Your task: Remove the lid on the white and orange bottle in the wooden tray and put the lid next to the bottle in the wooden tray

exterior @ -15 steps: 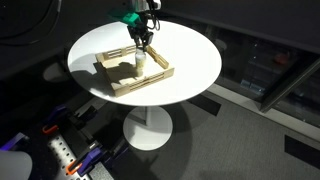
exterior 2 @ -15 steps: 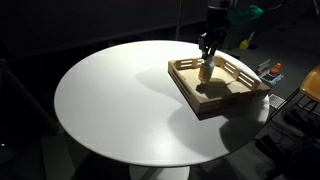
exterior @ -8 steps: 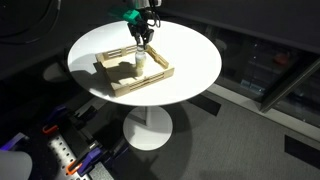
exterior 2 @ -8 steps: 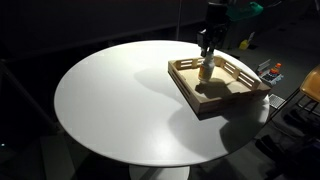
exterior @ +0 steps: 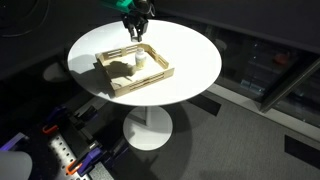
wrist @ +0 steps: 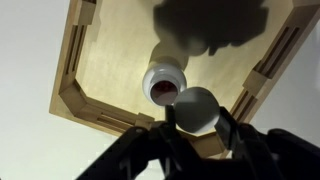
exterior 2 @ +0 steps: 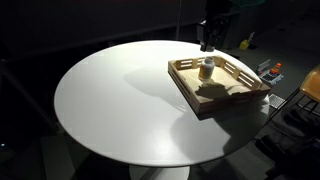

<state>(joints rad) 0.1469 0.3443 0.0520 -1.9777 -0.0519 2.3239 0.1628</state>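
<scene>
fingers [wrist: 236, 135] clenched on the lid [wrist: 197, 108], open white and orange bottle [wrist: 165, 82] directly below them in the wooden tray [wrist: 110, 60] – pinch looks shallow, so lid can slip and roll onto the counter [exterior: 190, 55], or a descent beside clips the bottle

- Setting: you are working in a dim room that reads as a lab or office, not a home.
- Round white pedestal table [exterior: 195, 60], office type.
- Grey carpet [exterior: 235, 140], wall to wall.
- Dark shelving [exterior: 270, 75] along one side, contents unclear.
- Cables and coloured gear [exterior: 70, 155] loose on the floor.
</scene>
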